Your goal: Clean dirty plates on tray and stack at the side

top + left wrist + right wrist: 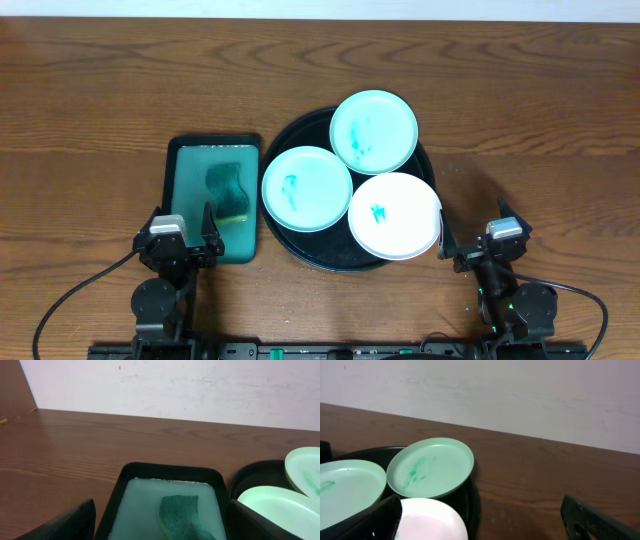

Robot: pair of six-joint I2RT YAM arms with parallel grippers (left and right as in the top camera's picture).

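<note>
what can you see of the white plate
The white plate is small, round and shallow, smooth like plastic, with a small teal smear left of its middle. It lies on the near right part of the tray, its edge reaching out over the rim. It meets the left mint plate and the far mint plate; which overlaps cannot be told. The open right end effector sits just beside it, not holding it.

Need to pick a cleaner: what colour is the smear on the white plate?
Teal-blue; the white plate shows it best in the overhead view.
</note>
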